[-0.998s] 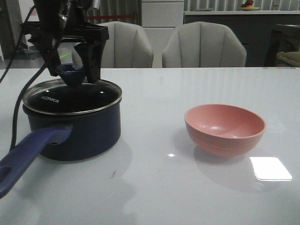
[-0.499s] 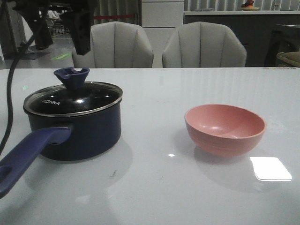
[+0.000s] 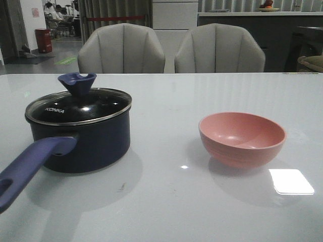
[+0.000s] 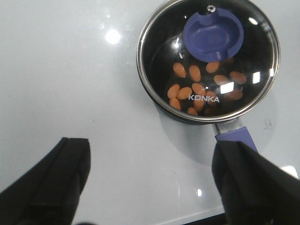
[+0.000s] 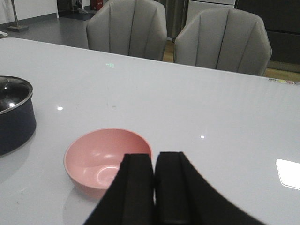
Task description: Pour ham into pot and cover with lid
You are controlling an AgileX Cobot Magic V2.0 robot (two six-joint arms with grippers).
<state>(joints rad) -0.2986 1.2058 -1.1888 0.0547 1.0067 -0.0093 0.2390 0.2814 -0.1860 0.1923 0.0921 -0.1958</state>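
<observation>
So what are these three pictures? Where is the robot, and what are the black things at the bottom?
They all show one table at one moment, from three cameras. The robot has two arms, each ending in a gripper, a two-fingered pincher.

The front camera looks across the white table. It shows the blue pot with its glass lid on, and the pink bowl, which looks empty. No arm is in that picture.

The other two cameras ride on the robot's wrists, so the black things are its fingers. The left gripper is spread wide open, high above the pot. Through the lid you can see the ham, little orange pieces, inside.

The right gripper has its fingers pressed together near the bowl. Neither gripper holds anything.
</observation>
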